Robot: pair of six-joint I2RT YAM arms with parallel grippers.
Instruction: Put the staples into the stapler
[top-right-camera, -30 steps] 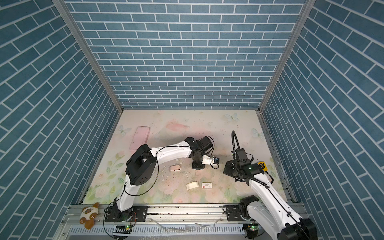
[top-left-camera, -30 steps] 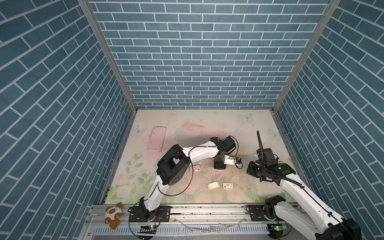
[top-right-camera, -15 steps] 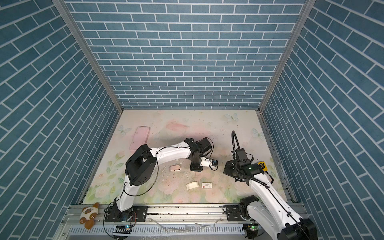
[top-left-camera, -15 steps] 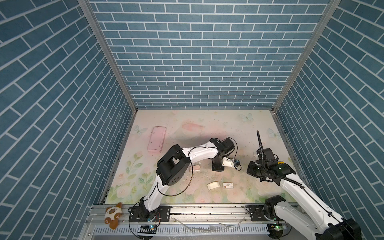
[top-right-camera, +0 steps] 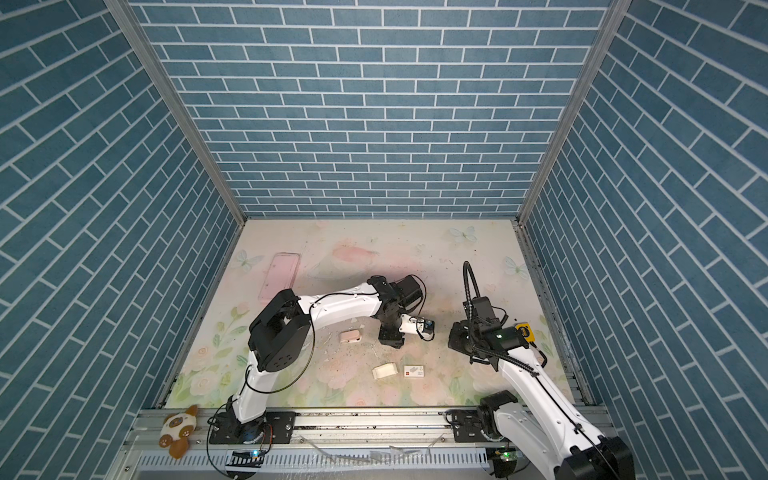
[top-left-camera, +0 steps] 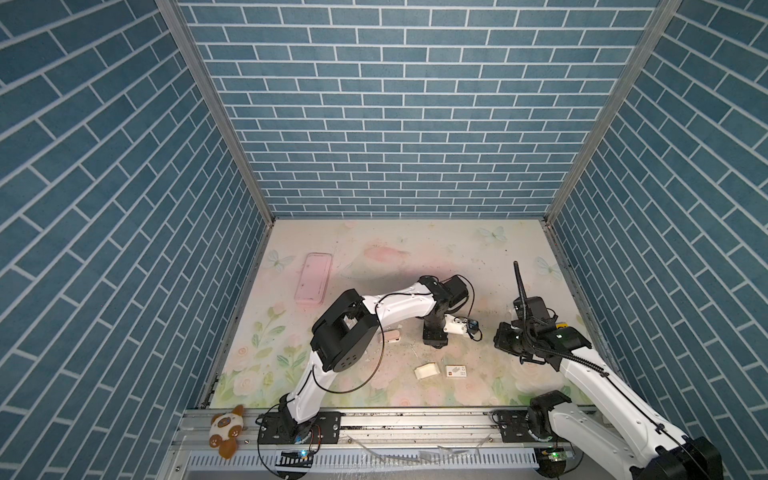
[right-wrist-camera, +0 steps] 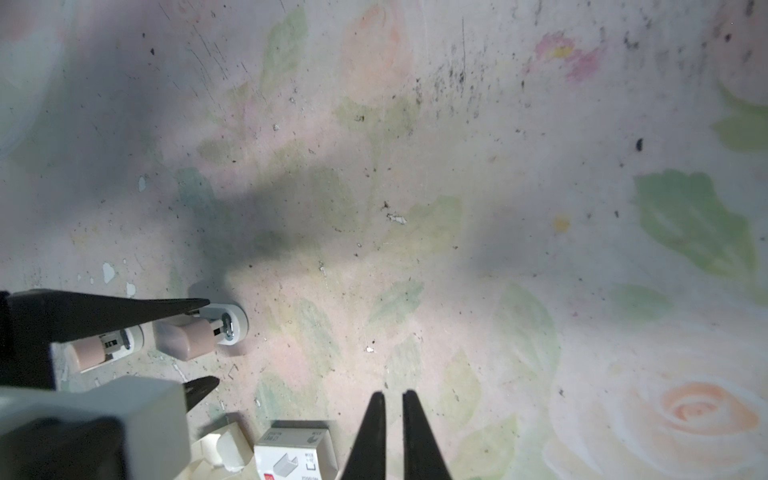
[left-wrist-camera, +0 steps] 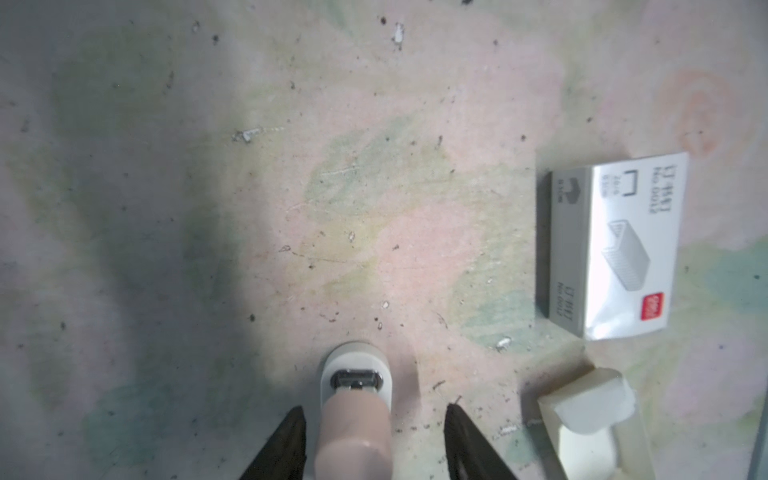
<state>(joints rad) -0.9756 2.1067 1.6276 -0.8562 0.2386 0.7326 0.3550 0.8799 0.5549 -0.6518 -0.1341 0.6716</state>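
A small pink-and-white stapler (left-wrist-camera: 355, 415) lies on the floral mat between the fingers of my left gripper (left-wrist-camera: 375, 407). The gripper is open: one finger is close to the stapler, the other stands clear of it. From the right wrist the stapler (right-wrist-camera: 199, 332) shows between those fingers, with a second pink-and-white piece (right-wrist-camera: 104, 345) behind. In both top views the left gripper (top-left-camera: 434, 343) points down and hides the stapler. The staples' red-marked sleeve (left-wrist-camera: 615, 249) and white tray (left-wrist-camera: 590, 419) lie nearby; I cannot make out any strips. My right gripper (right-wrist-camera: 392, 395) hovers beside the sleeve (right-wrist-camera: 291, 457), its fingers slightly apart and empty.
A pink flat case (top-left-camera: 313, 279) lies at the back left of the mat. A pink stapler-like piece (top-left-camera: 390, 336) sits left of the left gripper. A plush toy (top-left-camera: 226, 430) rests on the front rail. Blue brick walls close in three sides.
My left gripper's fingers have opened and now stand off the stapler, and the gripper has shifted slightly toward the front. The right gripper's fingers have parted a little.
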